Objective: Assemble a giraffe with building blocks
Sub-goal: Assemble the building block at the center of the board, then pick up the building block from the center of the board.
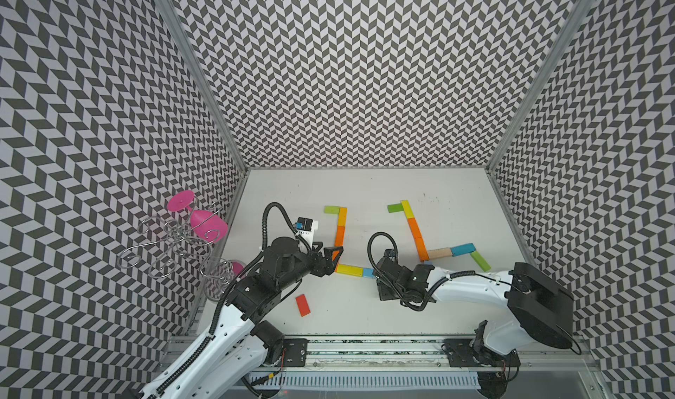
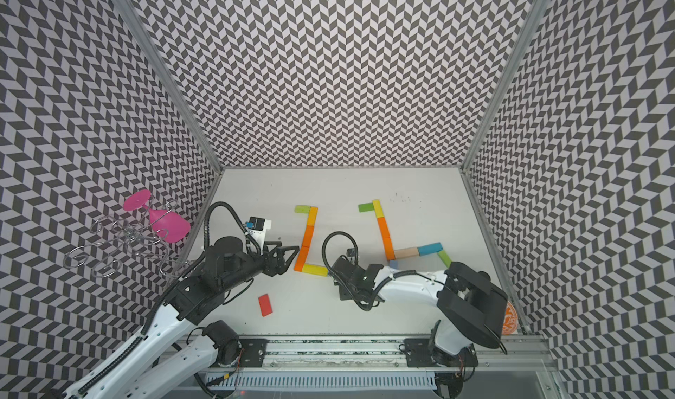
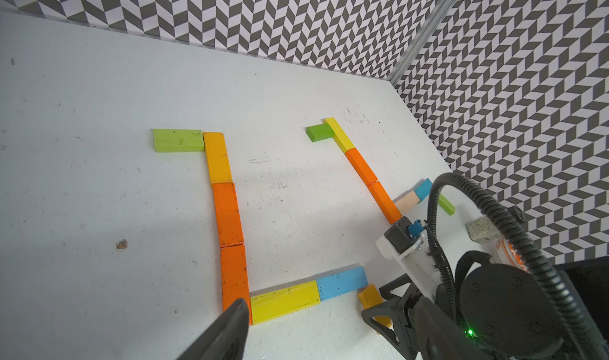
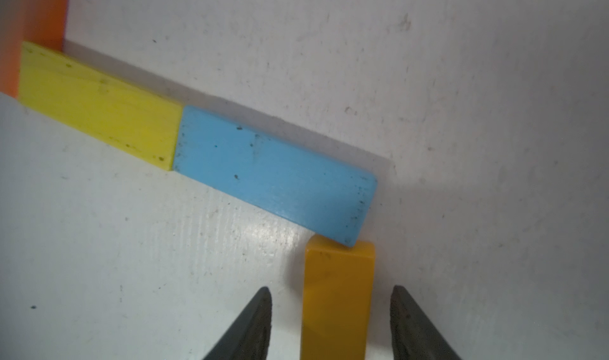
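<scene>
Two dark fingers point(image 4: 253, 325) of the right hand point(image 4: 331, 288) stand apart either side of the amber block point(image 4: 337, 292), with bare bench point(image 4: 461, 111) showing in each gap, so nothing is clamped. The block lies flat, its far end touching a corner of the blue block point(image 4: 273, 177). Blue butts end to end against the yellow block point(image 4: 99, 104), and yellow meets the orange column point(image 1: 339, 234). In a top view that column runs toward 12 o'clock to a green block point(image 1: 331, 209) jutting to 9 o'clock. The left hand point(image 1: 331, 246) hovers near the column's 6 o'clock end, its fingers apart and empty. I judge head, neck, back and one leg laid. At 3 o'clock the second giraffe point(image 1: 415, 229) looks like a finished pattern. One red block point(image 1: 302, 304) lies loose at 7 o'clock, well apart; it is probably the leg left to place.
</scene>
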{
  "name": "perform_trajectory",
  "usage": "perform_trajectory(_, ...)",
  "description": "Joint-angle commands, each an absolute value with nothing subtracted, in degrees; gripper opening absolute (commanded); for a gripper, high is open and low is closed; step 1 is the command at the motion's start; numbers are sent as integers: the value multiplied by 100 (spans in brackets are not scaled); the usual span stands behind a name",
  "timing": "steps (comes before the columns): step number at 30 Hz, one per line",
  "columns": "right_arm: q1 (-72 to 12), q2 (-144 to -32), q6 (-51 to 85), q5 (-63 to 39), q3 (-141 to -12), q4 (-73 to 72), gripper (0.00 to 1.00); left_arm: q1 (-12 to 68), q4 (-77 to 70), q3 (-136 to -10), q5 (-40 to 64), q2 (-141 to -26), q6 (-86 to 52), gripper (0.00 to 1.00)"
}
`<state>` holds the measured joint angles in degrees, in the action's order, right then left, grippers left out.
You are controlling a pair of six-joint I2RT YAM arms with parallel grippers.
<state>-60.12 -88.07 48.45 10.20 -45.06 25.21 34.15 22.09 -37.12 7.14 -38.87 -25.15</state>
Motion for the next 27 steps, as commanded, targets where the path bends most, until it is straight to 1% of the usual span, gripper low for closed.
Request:
perform_trajectory(1, -5997, -8489, 4751, 1102, -4753, 2708, 61, 3450, 2083, -3639, 602, -3806, -2496, 81)
perform_trajectory(7, -5999, -7737, 4643, 1499, -5103, 3265, 63, 3446, 2215, -3656, 235, -3914, -2574, 81)
perform_trajectory(11, -5985, -7212, 4463, 1746, -5080, 3145, 63, 3454, 2496, -3752, -176, -4052, -2776, 82)
perform_trajectory(14, -5990, -6838, 4114, 1724, -4810, 2730, 62, 3494, 3083, -3992, -585, -4298, -3217, 82)
perform_trajectory(16, -5997, -6553, 3806, 1576, -4482, 2233, 62, 3576, 3847, -4272, -1042, -4600, -3769, 84)
perform_trajectory(19, -6028, -6116, 3532, 1209, -3851, 1308, 62, 3666, 4350, -4337, -1116, -4863, -4275, 85)
perform_trajectory(23, -6080, -5715, 3316, 853, -3116, 396, 60, 3798, 4641, -3885, -878, -4738, -5188, 87)
perform_trajectory(24, -6082, -5660, 3244, 788, -2997, 235, 60, 3870, 4699, -3727, -775, -4660, -5500, 89)
perform_trajectory(26, -6082, -5604, 3081, 649, -2835, -19, 60, 4141, 4900, -3508, -799, -4484, -6101, 100)
perform_trajectory(27, -6082, -5590, 2993, 570, -2785, -119, 60, 4296, 5048, -3446, -883, -4411, -6354, 100)
